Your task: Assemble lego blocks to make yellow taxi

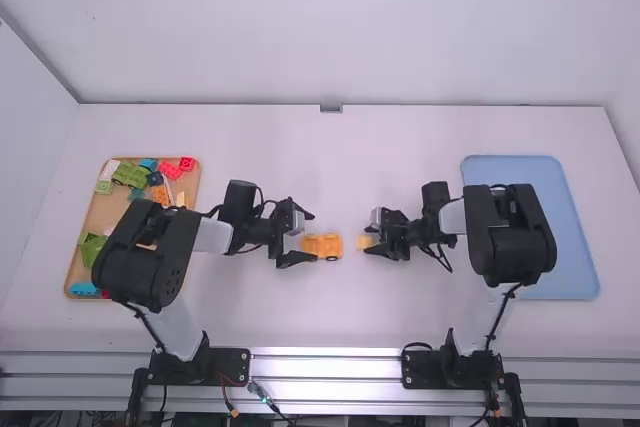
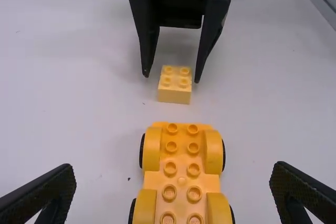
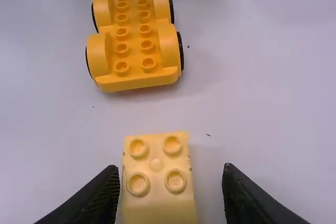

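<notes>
Pale-yellow square plastic brick (image 3: 156, 182) on the table (image 1: 330, 162), lined up between my right gripper's (image 3: 171, 174) spread fingers. Orange-yellow wheeled plastic base (image 2: 181, 181) — long axis running brickward from my left gripper (image 2: 173, 170), fingers also wide.

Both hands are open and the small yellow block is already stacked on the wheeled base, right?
Not quite: the left wrist view shows the small yellow block standing on the table, apart from the wheeled base. The left hand and the right hand are both open, as you say.
</notes>
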Available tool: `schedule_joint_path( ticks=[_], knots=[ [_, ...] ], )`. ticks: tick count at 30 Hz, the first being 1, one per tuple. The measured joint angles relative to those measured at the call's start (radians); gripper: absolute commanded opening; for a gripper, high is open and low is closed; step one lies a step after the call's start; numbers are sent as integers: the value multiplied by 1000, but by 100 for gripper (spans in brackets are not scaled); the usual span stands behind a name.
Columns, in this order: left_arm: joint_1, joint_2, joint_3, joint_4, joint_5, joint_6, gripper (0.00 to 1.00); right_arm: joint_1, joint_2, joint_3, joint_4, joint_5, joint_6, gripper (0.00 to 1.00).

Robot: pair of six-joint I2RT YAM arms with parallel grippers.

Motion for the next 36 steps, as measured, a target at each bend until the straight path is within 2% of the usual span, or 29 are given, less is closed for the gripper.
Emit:
schedule_joint_path(
  ticks=[6,8,10,12,15,21,24,28,36],
  knots=[
    [0,0,0,2,0,0,99,0,0,-2,-4,17,-11,51],
    [0,0,0,1,0,0,99,7,0,-2,-3,26,-15,43],
    [0,0,0,-1,0,0,99,11,0,-2,0,38,-13,38],
    [0,0,0,-4,0,0,99,16,0,-2,2,46,-7,29],
    [-2,0,0,-6,0,0,99,22,0,-2,14,48,4,25],
    [-7,0,0,-61,-50,3,99,24,0,-2,7,42,35,25],
    [-29,0,0,-89,-99,26,99,27,0,10,-57,37,45,24],
    [-65,13,0,-42,-150,31,99,47,-14,24,-107,28,35,24],
    [-83,119,0,50,-195,31,98,120,-85,29,-103,-3,33,24]
  ],
)
